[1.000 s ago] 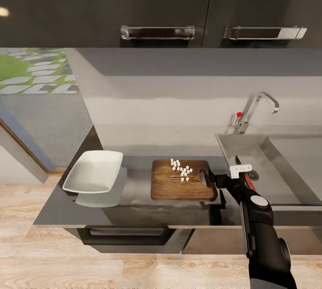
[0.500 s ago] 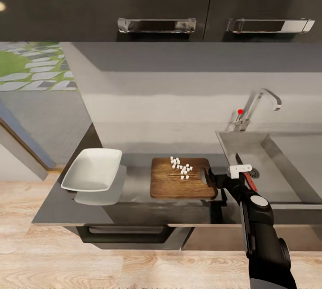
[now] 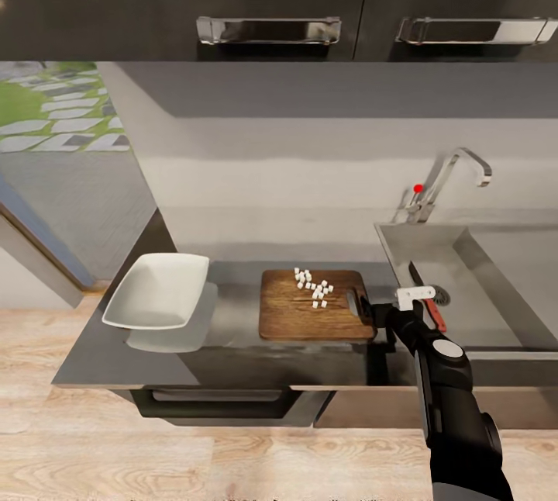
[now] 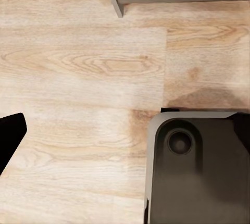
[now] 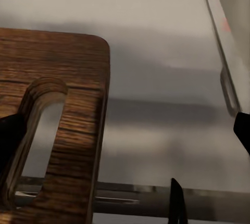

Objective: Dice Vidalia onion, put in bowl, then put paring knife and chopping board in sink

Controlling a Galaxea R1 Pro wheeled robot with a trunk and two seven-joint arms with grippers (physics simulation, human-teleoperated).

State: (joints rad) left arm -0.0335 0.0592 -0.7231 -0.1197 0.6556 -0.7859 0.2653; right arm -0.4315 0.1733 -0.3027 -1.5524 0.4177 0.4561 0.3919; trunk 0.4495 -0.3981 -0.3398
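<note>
Dozen-odd diced onion pieces loose on chopping board; bowl well apart. Right end effector released at slot handle. Risk: tilted lift spills dice onto countertop.

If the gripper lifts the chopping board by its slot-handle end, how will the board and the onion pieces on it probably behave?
The chopping board looks like solid wood, so it would probably stay stiff. Held by one end only, it may tilt. The diced onion lies loose on top, so the pieces would likely slide off.
</note>
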